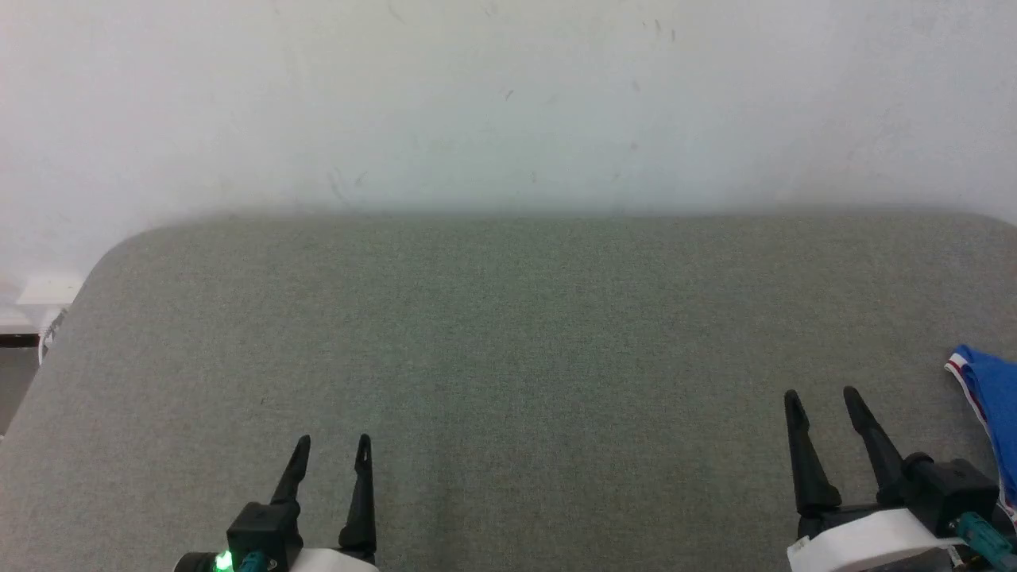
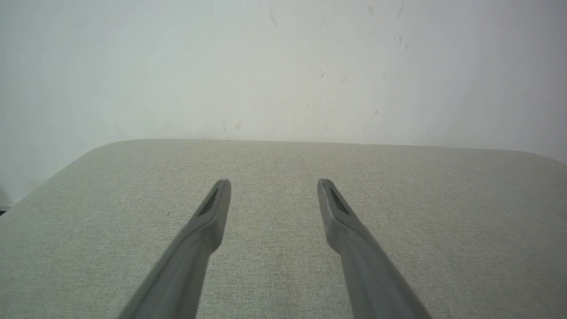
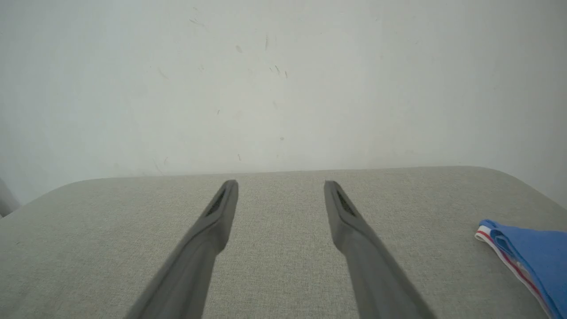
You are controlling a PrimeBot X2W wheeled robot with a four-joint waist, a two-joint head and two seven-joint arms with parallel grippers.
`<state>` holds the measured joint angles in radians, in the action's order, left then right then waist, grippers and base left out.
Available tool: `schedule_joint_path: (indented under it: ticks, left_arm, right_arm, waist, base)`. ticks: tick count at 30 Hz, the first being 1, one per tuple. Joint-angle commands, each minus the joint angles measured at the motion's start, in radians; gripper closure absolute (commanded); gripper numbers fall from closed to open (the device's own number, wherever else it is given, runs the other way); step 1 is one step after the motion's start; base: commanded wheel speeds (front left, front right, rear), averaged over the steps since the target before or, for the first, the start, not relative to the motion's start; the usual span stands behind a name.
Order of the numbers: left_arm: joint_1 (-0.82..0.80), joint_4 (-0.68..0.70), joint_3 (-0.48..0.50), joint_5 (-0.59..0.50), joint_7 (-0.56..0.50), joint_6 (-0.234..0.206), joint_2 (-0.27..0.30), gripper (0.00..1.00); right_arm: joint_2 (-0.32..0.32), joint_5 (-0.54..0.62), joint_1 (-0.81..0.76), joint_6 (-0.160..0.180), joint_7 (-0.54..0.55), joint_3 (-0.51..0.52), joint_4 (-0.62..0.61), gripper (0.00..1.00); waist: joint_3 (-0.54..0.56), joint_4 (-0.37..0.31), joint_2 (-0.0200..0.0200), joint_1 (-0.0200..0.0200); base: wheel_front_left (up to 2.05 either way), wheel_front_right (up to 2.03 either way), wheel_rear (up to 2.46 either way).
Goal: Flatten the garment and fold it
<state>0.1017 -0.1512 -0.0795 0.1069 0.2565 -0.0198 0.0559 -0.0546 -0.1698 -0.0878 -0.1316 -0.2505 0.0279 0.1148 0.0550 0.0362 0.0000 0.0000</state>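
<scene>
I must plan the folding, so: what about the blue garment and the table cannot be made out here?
- garment, head view: cut off by the right edge; a blue corner with striped trim shows, its full shape unknown.
- garment, right wrist view: cut off by the right and bottom edges.
- table, head view: right end and near edge outside the picture.

This looks like a plain test room or lab rather than a home. A wide table [image 1: 508,318] with rounded corners, covered in grey-green woven cloth, stands right against a white painted wall [image 1: 508,95] marked with small scuffs. The light is flat and even. A pale fitting [image 1: 48,290] sits low at the left, too blurred to name.
</scene>
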Motion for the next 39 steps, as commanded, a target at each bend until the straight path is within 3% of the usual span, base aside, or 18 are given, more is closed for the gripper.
schedule_joint_path:
  ticks: [1, 39]
  left_arm:
    - [0.000, 0.000, 0.000, 0.000, -0.001, 0.000, 0.000, 1.00]
    - [-0.028, 0.042, 0.022, -0.030, -0.071, 0.006, -0.001, 1.00]
  right_arm:
    - [0.000, 0.001, 0.000, 0.000, 0.001, 0.000, 0.000, 1.00]
    - [0.001, 0.048, 0.024, 0.000, 0.071, -0.008, -0.032, 1.00]
  waist:
    - [0.000, 0.000, 0.0000, 0.0001]
    - [-0.015, -0.010, 0.0000, 0.0001]
  base:
    - [0.00, 0.00, 0.00]
    - [0.00, 0.00, 0.00]
